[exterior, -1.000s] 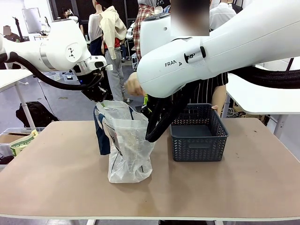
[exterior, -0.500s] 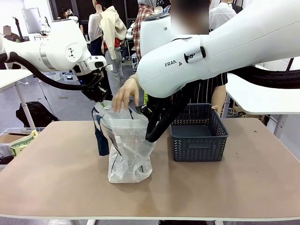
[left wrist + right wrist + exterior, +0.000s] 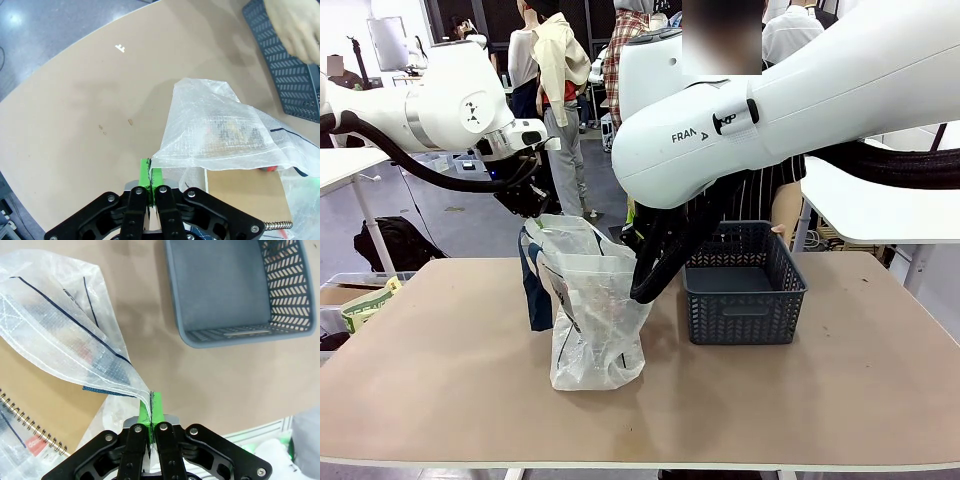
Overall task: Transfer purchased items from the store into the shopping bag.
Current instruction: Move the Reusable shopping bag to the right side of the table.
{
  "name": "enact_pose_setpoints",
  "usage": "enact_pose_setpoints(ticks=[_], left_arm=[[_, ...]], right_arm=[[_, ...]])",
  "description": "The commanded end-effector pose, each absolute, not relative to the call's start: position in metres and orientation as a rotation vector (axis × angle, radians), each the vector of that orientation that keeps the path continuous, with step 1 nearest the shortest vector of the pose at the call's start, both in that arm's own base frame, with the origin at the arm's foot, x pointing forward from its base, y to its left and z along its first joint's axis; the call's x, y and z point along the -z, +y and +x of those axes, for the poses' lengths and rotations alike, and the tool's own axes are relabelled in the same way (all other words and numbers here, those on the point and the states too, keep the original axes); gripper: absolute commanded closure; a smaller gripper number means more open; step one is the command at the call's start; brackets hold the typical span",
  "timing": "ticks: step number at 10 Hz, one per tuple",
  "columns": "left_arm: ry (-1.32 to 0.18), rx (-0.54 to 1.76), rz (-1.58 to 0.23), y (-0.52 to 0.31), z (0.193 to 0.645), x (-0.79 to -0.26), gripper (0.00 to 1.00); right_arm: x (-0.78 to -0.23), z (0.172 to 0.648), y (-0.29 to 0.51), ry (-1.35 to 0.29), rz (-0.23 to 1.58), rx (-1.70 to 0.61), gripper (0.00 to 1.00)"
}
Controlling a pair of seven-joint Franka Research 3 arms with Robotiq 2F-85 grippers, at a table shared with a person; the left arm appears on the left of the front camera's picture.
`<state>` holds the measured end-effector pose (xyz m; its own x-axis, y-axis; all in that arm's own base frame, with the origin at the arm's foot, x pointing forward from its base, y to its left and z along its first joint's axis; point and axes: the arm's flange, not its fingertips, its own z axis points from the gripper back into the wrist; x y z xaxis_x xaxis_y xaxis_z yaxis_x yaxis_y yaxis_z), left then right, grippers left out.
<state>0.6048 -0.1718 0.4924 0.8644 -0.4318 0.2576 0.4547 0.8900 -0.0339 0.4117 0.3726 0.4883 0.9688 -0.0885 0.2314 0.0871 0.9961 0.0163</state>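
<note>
Shopping bag [image 3: 590, 300] on tan table [image 3: 440, 380] beside basket [image 3: 745, 300], rim pinched by left gripper [image 3: 151, 175], right gripper [image 3: 151, 407], person [image 3: 750, 195] behind

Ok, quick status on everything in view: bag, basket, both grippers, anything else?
shopping bag: upright on the table, mouth held open, goods inside.
left gripper: shut on the bag's rim.
right gripper: shut on the opposite rim.
basket: upright, visible floor bare.
spiral notebook: lying inside the bag.
person's hand: by the basket's rim, grip unclear.
</note>
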Motion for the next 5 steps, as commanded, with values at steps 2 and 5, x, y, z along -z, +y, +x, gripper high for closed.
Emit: enact_pose_setpoints(ticks=[2,5], left_arm=[[-0.248,0.465,-0.095,-0.172,0.605,-0.492,1.00],[-0.228,0.460,-0.278,-0.180,0.599,-0.488,1.00]], right_arm=[[-0.488,0.412,0.373,-0.234,0.006,0.089,1.00],[-0.499,0.410,0.408,-0.249,0.060,-0.019,1.00]])
